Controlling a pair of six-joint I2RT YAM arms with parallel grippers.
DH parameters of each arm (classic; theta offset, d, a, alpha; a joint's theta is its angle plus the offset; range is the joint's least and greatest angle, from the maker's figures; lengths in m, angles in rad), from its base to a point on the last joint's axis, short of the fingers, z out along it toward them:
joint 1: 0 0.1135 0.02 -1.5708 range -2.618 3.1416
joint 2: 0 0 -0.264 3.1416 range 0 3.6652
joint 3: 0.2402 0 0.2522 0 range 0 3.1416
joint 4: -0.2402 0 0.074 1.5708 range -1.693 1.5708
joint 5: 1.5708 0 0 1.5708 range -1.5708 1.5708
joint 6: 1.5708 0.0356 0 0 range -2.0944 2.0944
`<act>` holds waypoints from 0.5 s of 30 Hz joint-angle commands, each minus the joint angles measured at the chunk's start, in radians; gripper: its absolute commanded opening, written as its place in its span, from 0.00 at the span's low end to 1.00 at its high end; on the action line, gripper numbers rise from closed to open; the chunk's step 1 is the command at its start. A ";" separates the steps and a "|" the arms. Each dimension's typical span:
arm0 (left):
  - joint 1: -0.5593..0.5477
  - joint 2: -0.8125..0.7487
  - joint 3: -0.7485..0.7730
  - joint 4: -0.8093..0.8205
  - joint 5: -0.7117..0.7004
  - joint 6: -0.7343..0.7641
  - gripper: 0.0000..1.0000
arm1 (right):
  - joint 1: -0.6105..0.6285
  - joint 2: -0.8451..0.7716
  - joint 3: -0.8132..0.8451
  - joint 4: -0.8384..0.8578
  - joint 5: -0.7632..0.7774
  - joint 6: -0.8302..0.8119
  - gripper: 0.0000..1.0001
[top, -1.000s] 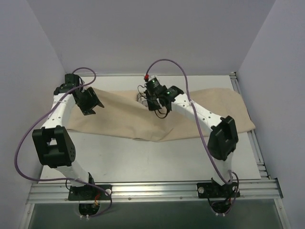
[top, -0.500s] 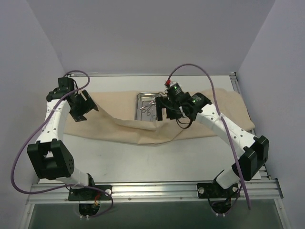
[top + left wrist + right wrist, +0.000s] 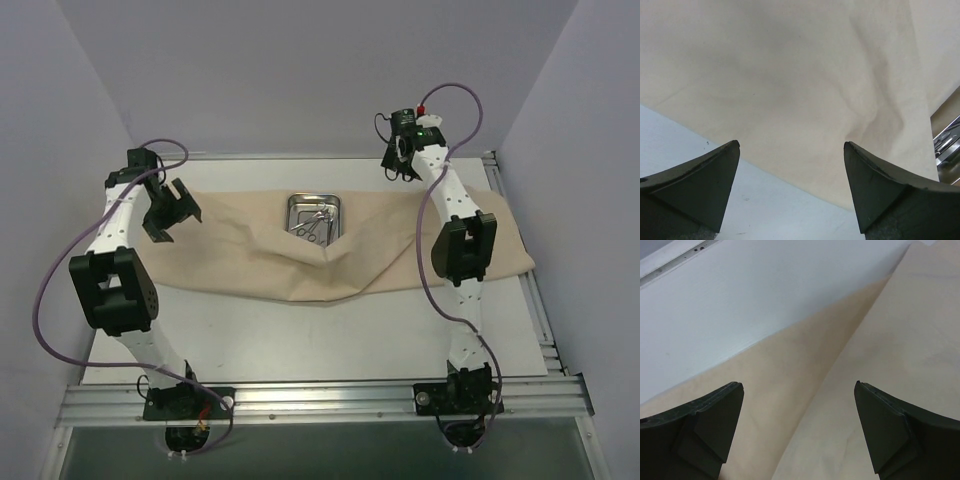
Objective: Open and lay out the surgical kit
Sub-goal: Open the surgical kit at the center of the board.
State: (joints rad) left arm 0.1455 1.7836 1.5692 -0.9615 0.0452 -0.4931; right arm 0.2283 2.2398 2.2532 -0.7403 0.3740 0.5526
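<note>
The surgical kit's beige wrapping cloth (image 3: 400, 250) lies spread across the table, with a raised fold near its middle. On it sits the shiny steel tray (image 3: 315, 213) with several silver ring-handled instruments (image 3: 318, 226) inside. My left gripper (image 3: 172, 222) hovers open over the cloth's left end. In the left wrist view the cloth (image 3: 790, 75) partly fills the space between the fingers of the left gripper (image 3: 791, 145), and the tray's edge (image 3: 946, 150) shows at the right. My right gripper (image 3: 400, 168) is raised at the back right. It (image 3: 797, 385) is open over the cloth (image 3: 890, 365), holding nothing.
The white table (image 3: 300, 335) shows bare in front of the cloth. Aluminium rails run along the near edge (image 3: 320, 400) and the right side (image 3: 500, 190). Lilac walls close in on three sides. Purple cables (image 3: 455, 95) loop from both arms.
My right gripper opened and swung from over the tray up to the back right. The tray is now uncovered and the cloth lies flatter on the right. My left jaws widened.
</note>
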 commanded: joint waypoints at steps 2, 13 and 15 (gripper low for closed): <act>0.002 0.088 0.149 0.040 0.015 0.018 0.94 | 0.009 0.156 0.212 -0.127 0.115 -0.010 1.00; -0.086 0.194 0.264 -0.010 0.038 -0.024 0.97 | -0.029 0.162 0.051 -0.153 0.163 0.061 1.00; -0.093 0.197 0.267 -0.005 0.042 -0.035 1.00 | -0.037 0.159 0.031 -0.153 0.167 0.073 0.93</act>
State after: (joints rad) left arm 0.0635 1.9827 1.7828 -0.9634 0.0711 -0.5018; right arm 0.2020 2.4680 2.3157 -0.8375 0.4759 0.5873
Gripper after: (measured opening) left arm 0.990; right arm 0.956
